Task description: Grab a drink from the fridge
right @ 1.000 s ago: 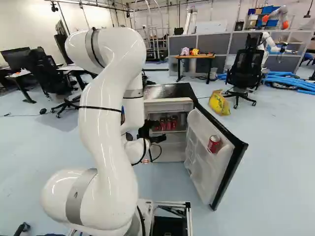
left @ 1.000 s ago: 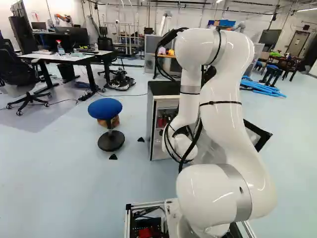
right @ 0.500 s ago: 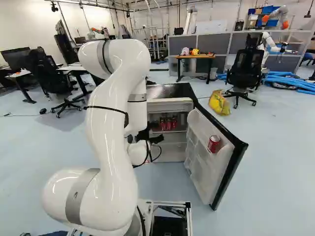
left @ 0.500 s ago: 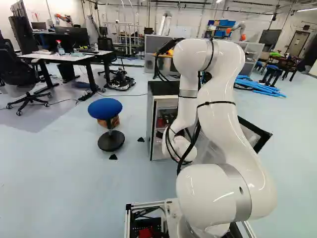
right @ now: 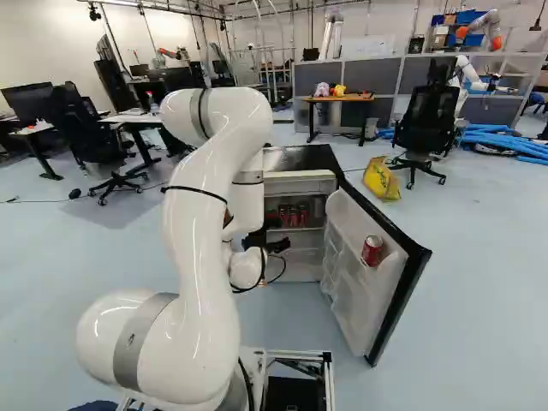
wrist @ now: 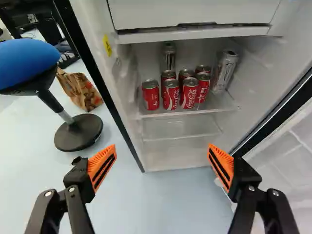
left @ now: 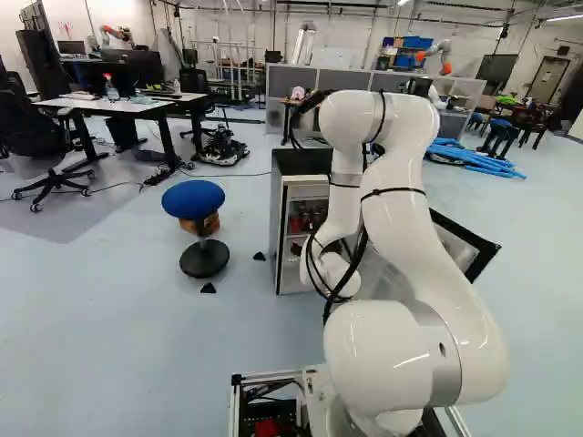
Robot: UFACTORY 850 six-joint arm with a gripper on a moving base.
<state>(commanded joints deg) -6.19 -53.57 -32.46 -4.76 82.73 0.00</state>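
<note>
My gripper (right: 276, 246) is partly hidden by the arm, just before the open fridge (right: 301, 160) in the right base view. In the wrist view the gripper (wrist: 162, 151) stands wide open, nothing between its fingers. Ahead of it, several red cans (wrist: 171, 94) stand close together on a fridge shelf (wrist: 190, 111). Behind them is an upright silver can (wrist: 169, 57); a tilted silver can (wrist: 225, 71) leans near the door side. Another red can (right: 372, 250) sits in the door rack.
The fridge door (right: 398, 295) is swung out to the right. A blue stool (left: 193, 198) stands left of the fridge, beside a paper bag (wrist: 79, 89). Farther back are a yellow bag (right: 381, 178), an office chair (right: 428, 124) and another robot (right: 463, 77).
The arm's upper bend has come down, and the gripper has lowered slightly before the fridge. Its fingers have stayed open. The base has not moved.
</note>
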